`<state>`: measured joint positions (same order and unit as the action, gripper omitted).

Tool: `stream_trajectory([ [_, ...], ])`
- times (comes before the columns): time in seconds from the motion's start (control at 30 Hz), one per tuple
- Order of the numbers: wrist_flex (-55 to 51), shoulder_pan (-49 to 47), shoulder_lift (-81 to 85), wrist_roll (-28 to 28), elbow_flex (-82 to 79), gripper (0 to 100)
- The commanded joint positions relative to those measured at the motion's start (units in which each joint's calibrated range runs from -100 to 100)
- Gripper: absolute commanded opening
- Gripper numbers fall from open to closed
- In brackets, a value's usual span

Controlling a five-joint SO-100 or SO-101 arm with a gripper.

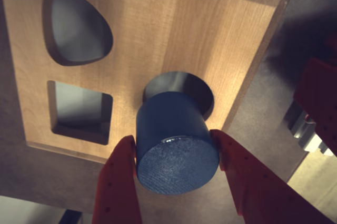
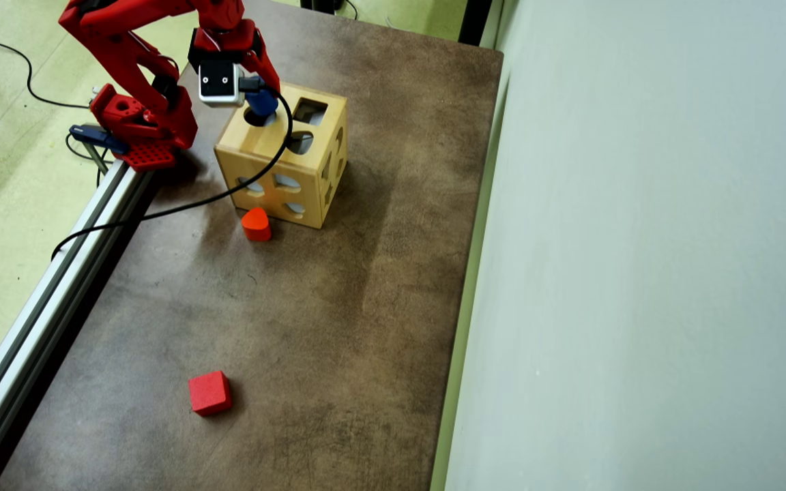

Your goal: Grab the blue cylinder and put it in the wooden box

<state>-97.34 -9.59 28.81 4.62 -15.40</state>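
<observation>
My red gripper (image 1: 176,153) is shut on the blue cylinder (image 1: 174,140), one finger on each side of its round wall. The cylinder hangs just above the round hole (image 1: 202,90) in the top of the wooden box (image 1: 174,29), slightly off the hole's centre. In the overhead view the gripper (image 2: 261,95) holds the blue cylinder (image 2: 263,103) over the round hole at the left side of the box top (image 2: 284,146). The box top also has a square hole (image 1: 81,111) and a rounded-triangle hole (image 1: 76,24).
An orange-red rounded block (image 2: 256,224) lies on the brown table (image 2: 338,307) against the box's front face. A red cube (image 2: 209,393) lies near the table's front. An aluminium rail (image 2: 59,273) runs along the left edge, with the arm's base (image 2: 137,129) on it. A pale wall (image 2: 638,239) bounds the right side.
</observation>
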Motion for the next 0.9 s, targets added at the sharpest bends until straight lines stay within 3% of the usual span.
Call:
stream_trajectory([
  [0.0, -0.57, -0.06, 1.89, 0.29, -0.26, 19],
  [0.87, -0.57, 4.39, 1.72, 1.17, -2.05, 19],
])
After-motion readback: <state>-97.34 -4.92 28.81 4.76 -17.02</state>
